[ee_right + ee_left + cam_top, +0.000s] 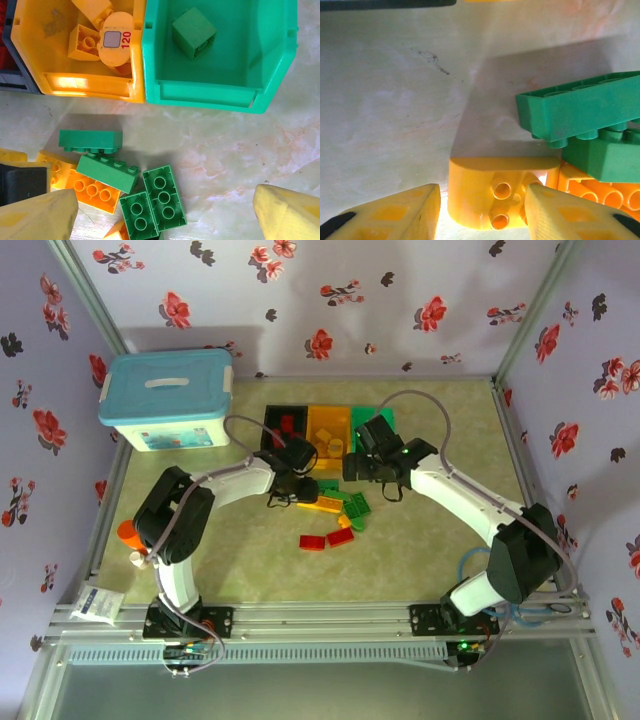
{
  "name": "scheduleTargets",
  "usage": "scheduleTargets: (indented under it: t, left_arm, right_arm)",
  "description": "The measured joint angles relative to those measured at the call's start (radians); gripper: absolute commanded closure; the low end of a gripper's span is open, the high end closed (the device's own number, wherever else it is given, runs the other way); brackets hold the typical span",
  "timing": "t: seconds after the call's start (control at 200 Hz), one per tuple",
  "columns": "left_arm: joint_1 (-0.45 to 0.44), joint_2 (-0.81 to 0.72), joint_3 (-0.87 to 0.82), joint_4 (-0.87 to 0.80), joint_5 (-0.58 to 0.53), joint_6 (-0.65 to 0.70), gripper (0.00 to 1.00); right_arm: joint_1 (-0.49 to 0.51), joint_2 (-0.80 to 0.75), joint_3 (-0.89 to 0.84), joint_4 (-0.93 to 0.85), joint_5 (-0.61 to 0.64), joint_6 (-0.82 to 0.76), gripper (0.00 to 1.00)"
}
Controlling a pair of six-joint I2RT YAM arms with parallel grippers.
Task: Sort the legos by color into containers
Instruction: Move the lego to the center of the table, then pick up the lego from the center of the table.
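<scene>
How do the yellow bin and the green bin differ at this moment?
Colour: the yellow bin is orange-yellow, the green bin is green. Contents: the yellow bin holds several yellow pieces, one bearing a 120 label; the green bin holds a single green brick. Both are open-topped and alike in shape, and they stand side by side, touching.

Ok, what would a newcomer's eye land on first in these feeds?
The black bin, orange-yellow bin and green bin in a row at the far middle, a bright brick pile before them. The left end effector straddles a yellow brick there; the right end effector hangs open above green bricks.
</scene>
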State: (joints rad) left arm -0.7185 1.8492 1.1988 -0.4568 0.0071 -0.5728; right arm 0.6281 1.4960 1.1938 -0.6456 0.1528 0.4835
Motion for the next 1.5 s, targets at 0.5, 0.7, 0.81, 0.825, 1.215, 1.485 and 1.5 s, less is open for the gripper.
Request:
scheduleTargets:
  t: [0.5,0.7,0.81,0.825,1.215,1.485,1.5]
  left_arm:
    - [0.031,-0.174,-0.156,-0.001,-0.131,-0.103,0.34]
    - [0.029,-0.148,-0.105,-0.011,-0.107,-0.102,0.30]
    - [0.028,-0.118,-0.098,-0.019,-0.102,-0.102,0.28]
    - [0.027,-0.113,-0.097,-0.022,-0.101,-0.102,0.28]
    - [0.018,-0.026,-0.053,-0.083,-0.081,-0.098,0.28]
    - [-0.029,-0.011,-0.048,-0.077,-0.064,-0.105,0.34]
    - [-0.034,-0.011,-0.048,-0.075,-0.065,-0.106,0.34]
  right_arm:
    - [-0.002,-0.008,-0.019,0.029,-0.027,0.023,0.10]
    - [-0.002,-0.029,-0.032,0.036,-0.029,0.026,0.10]
    - [-0.002,-0.042,-0.044,0.038,-0.029,0.026,0.10]
    - [-0.002,-0.043,-0.045,0.038,-0.029,0.026,0.10]
    - [-0.002,-0.043,-0.070,0.047,-0.030,0.027,0.10]
    - [-0.002,-0.045,-0.078,0.050,-0.030,0.038,0.10]
    - [-0.002,-0.045,-0.080,0.050,-0.030,0.039,0.10]
